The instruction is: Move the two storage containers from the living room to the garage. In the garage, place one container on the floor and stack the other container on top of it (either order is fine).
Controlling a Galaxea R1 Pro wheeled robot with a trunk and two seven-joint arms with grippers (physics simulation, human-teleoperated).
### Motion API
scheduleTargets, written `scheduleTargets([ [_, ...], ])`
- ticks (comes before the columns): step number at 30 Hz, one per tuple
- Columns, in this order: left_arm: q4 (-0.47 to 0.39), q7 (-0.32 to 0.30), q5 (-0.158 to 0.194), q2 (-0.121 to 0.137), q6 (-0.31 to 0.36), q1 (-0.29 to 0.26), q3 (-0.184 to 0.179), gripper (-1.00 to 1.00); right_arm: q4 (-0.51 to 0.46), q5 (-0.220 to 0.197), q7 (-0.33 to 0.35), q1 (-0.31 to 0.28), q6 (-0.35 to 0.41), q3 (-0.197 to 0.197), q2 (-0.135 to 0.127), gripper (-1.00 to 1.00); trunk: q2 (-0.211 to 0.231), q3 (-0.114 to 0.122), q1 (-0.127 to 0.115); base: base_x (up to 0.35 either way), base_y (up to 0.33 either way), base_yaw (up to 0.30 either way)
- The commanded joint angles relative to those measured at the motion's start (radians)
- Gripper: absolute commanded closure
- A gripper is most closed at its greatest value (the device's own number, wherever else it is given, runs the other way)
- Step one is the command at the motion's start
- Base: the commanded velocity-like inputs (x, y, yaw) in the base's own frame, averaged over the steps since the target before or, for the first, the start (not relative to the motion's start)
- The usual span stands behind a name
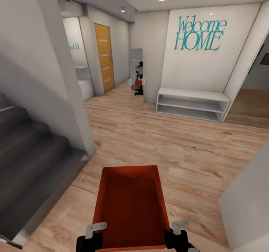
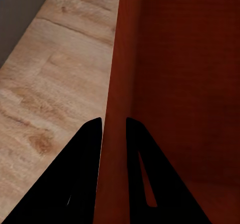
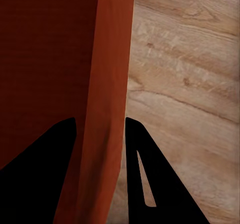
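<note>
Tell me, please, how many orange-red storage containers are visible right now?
1: the storage container is carried ahead of the robot, left claw and right claw clamping opposite walls. A nested second may be hidden.

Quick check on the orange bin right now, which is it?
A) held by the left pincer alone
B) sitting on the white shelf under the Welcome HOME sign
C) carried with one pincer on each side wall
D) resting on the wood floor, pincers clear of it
C: the storage container is held off the wood floor, with the left pincer straddling one side wall and the right pincer straddling the opposite wall.
</note>
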Motion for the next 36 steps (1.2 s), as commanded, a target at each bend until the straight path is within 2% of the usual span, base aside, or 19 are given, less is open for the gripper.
scheduleTargets([
  [1, 0.033, 0.011, -0.002, -0.001, 0.009, 0.000, -0.009, 1.00, -0.003, 0.006, 0.013, -0.001, -0.036, -0.007, 0.017, 1.00, -0.002, -0.002, 0.001, 0.325, -0.070, -0.002],
  [7, 0.033, 0.011, -0.002, -0.001, 0.009, 0.000, -0.009, 1.00, -0.003, 0.005, 0.013, -0.001, -0.036, -0.007, 0.016, 1.00, -0.002, -0.002, 0.001, 0.325, -0.099, -0.008],
  [15, 0.033, 0.011, -0.002, -0.001, 0.009, 0.000, -0.009, 1.00, -0.003, 0.005, 0.013, -0.001, -0.036, -0.007, 0.017, 1.00, -0.002, -0.002, 0.001, 0.325, -0.104, -0.156],
  [26, 0.033, 0.011, -0.002, -0.001, 0.009, 0.000, -0.009, 1.00, -0.003, 0.005, 0.013, -0.001, -0.036, -0.007, 0.017, 1.00, -0.002, -0.002, 0.001, 0.325, -0.104, -0.007],
  [36, 0.033, 0.011, -0.002, -0.001, 0.009, 0.000, -0.008, 1.00, -0.003, 0.006, 0.012, -0.001, -0.036, -0.008, 0.017, 1.00, -0.002, -0.010, 0.001, 0.325, -0.104, 0.216],
])
